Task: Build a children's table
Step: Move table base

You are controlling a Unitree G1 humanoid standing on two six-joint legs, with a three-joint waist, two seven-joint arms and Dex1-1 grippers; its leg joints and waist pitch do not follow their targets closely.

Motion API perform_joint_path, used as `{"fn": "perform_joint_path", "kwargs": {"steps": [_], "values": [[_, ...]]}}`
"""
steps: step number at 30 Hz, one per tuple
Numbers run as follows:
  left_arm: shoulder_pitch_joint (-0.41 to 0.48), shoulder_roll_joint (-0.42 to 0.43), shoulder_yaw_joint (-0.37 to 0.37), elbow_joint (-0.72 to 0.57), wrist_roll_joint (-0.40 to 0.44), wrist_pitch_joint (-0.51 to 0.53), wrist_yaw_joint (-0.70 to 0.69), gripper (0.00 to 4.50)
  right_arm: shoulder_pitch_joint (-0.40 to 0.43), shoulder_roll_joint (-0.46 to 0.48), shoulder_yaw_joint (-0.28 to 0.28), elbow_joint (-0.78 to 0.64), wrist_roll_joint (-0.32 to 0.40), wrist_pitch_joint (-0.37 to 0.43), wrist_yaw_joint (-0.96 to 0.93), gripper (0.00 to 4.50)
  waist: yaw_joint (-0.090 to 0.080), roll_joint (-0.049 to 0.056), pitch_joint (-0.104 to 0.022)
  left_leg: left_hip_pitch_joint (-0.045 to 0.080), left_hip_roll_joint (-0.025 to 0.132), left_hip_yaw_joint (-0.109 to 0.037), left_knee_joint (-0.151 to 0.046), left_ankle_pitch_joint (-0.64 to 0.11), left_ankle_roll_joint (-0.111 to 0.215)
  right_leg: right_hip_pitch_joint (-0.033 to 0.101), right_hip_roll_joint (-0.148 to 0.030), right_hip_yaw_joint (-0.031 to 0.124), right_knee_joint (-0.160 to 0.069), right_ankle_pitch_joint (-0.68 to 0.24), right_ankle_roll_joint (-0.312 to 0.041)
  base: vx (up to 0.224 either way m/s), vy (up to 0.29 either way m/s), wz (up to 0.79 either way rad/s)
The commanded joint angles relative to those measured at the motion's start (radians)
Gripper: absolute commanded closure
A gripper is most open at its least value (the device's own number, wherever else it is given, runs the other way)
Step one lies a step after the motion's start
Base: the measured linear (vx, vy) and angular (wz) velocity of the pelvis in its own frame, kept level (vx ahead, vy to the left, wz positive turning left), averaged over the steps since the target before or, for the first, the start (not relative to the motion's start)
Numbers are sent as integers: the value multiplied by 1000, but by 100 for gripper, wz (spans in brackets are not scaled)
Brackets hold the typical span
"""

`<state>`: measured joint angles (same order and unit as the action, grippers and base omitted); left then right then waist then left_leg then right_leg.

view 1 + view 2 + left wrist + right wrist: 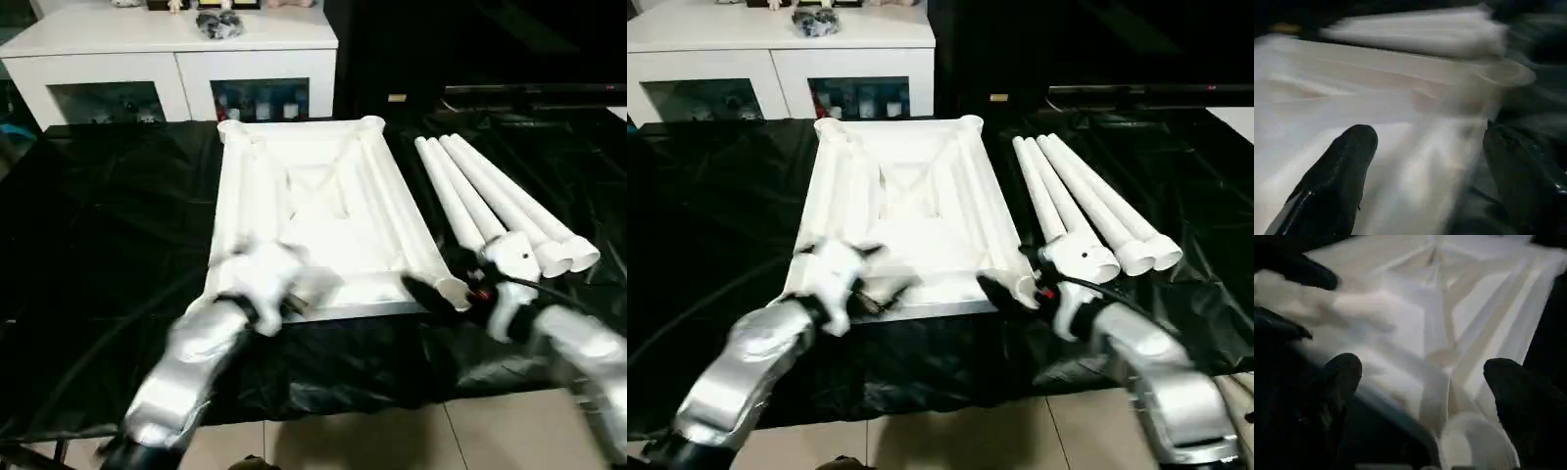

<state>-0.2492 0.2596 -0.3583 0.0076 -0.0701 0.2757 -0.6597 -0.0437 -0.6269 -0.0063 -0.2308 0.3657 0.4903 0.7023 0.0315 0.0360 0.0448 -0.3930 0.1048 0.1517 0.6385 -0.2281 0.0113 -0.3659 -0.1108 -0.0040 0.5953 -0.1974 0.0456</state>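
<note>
The white table top [313,211] lies upside down on the black-draped table, ribbed underside up, with rounded sockets at its corners. Four white tubular legs [490,201] lie side by side to its right, flared ends toward me. My left gripper [286,296] is at the middle of the top's near edge, open, its black fingers [1337,171] spread over the white plastic. At the near right corner is my right gripper [1004,291], also open, with the corner socket [1474,443] between its fingers [1344,377]. Neither gripper holds anything.
A white cabinet [176,59] with glass doors stands behind the table. The black drape [98,245] covers the table to both sides of the top. Tiled floor [392,441] shows below the table's near edge. Dark furniture fills the back right.
</note>
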Motion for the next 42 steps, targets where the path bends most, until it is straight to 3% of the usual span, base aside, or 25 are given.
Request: {"fn": "perform_joint_path", "kwargs": {"steps": [1,2,3,4,5,6,7,8,9,10,11,12,14,15,16,18,23,32,35,39,41,42], "values": [[-24,7,-35,12,-8,37,-59,52,5,-21,-11,-12,24,8,46,0,-1,-8,-44,21,98,-44,-120,-337,-18,10,-45,20,-76,-257,-176,0,0,0],[-32,8,-45,14,-7,50,-70,68,9,-29,-12,-17,28,11,57,0,-3,-11,-44,18,98,-43,-118,-329,-11,11,-47,20,-75,-252,-185,0,0,0],[-57,11,-74,35,15,93,-79,68,21,-48,-13,-32,34,17,77,0,-2,10,-51,13,99,-47,-115,-273,6,20,-52,16,-66,-199,-212,0,0,0],[-57,11,-74,35,15,93,-79,79,21,-48,-13,-32,34,17,77,0,-4,4,-51,17,101,-43,-114,-261,11,17,-47,14,-70,-174,-218,52,-15,-4],[-72,12,-88,50,33,114,-79,88,27,-57,-13,-40,36,19,88,0,-4,5,-54,17,101,-43,-111,-238,19,20,-46,12,-65,-137,-231,52,-15,-4],[-90,8,-100,77,53,135,-74,91,36,-61,-14,-48,33,18,89,0,-1,12,-56,17,102,-40,-107,-192,37,23,-46,12,-58,-75,-254,0,0,0],[-105,-3,-99,100,64,161,-54,103,44,-61,-14,-57,34,22,87,0,-1,14,-56,14,101,-36,-102,-151,58,27,-47,12,-55,-29,-270,0,0,0],[-117,-19,-86,114,61,196,-30,103,54,-61,-14,-70,35,23,86,0,-1,10,-57,14,100,-34,-100,-135,71,28,-47,11,-57,-15,-277,0,0,0],[-128,-25,-80,122,59,219,-20,123,69,-63,-14,-88,38,27,84,0,2,20,-59,14,101,-34,-97,-114,86,31,-50,9,-51,0,-294,0,0,0],[-133,-27,-78,124,57,230,-17,130,77,-64,-14,-99,40,29,83,0,2,15,-57,16,104,-31,-99,-122,98,29,-49,9,-56,-16,-307,0,0,0],[-137,-26,-78,121,51,239,-28,130,85,-65,-16,-107,45,32,84,0,3,21,-56,15,105,-32,-99,-131,100,31,-49,8,-56,-29,-309,0,0,0],[-136,-32,-65,107,27,261,-37,136,96,-65,-21,-119,50,37,82,0,2,19,-55,15,105,-31,-101,-146,104,31,-49,8,-58,-61,-307,0,0,0],[-136,-33,-59,91,11,288,-41,158,106,-66,-20,-127,48,39,80,0,0,30,-53,18,106,-32,-105,-194,89,27,-47,7,-61,-127,-301,0,0,0],[-136,-33,-58,89,8,292,-42,167,107,-67,-19,-128,48,40,80,0,-2,28,-50,22,106,-32,-109,-244,68,23,-43,8,-69,-178,-286,0,0,0],[-142,-32,-56,79,5,318,-41,167,116,-72,-14,-136,46,42,82,0,-2,34,-49,22,107,-33,-111,-257,59,23,-44,8,-68,-190,-282,0,0,0],[-146,-29,-58,71,7,333,-48,185,120,-75,-12,-144,46,45,81,0,-3,30,-47,23,106,-33,-114,-290,40,21,-44,9,-73,-224,-267,0,0,0],[-156,-30,-68,59,10,352,-57,218,126,-75,-9,-169,49,64,83,0,-5,34,-45,22,105,-36,-119,-326,8,17,-45,10,-77,-270,-233,0,0,0],[-218,-25,-135,110,73,202,-85,295,124,-92,0,-176,34,73,95,0,-3,30,-50,18,105,-33,-116,-253,41,21,-47,10,-76,-193,-237,0,0,0],[-229,-21,-163,136,93,175,-98,322,122,-97,2,-178,29,75,97,0,-2,36,-53,17,106,-33,-114,-214,55,24,-48,10,-71,-144,-252,0,0,0],[-242,-14,-200,161,105,156,-143,348,127,-105,3,-180,30,75,100,0,-3,34,-51,18,108,-32,-115,-219,62,25,-48,9,-72,-140,-264,0,0,0],[-246,-9,-216,167,107,155,-166,382,132,-108,0,-181,30,75,102,0,-2,34,-50,20,108,-30,-115,-233,58,23,-49,10,-74,-161,-265,0,0,0],[-248,-8,-220,171,107,156,-174,386,134,-110,-2,-181,29,76,103,0,-4,40,-49,21,108,-30,-117,-246,50,23,-48,10,-76,-167,-263,0,0,0]]}}
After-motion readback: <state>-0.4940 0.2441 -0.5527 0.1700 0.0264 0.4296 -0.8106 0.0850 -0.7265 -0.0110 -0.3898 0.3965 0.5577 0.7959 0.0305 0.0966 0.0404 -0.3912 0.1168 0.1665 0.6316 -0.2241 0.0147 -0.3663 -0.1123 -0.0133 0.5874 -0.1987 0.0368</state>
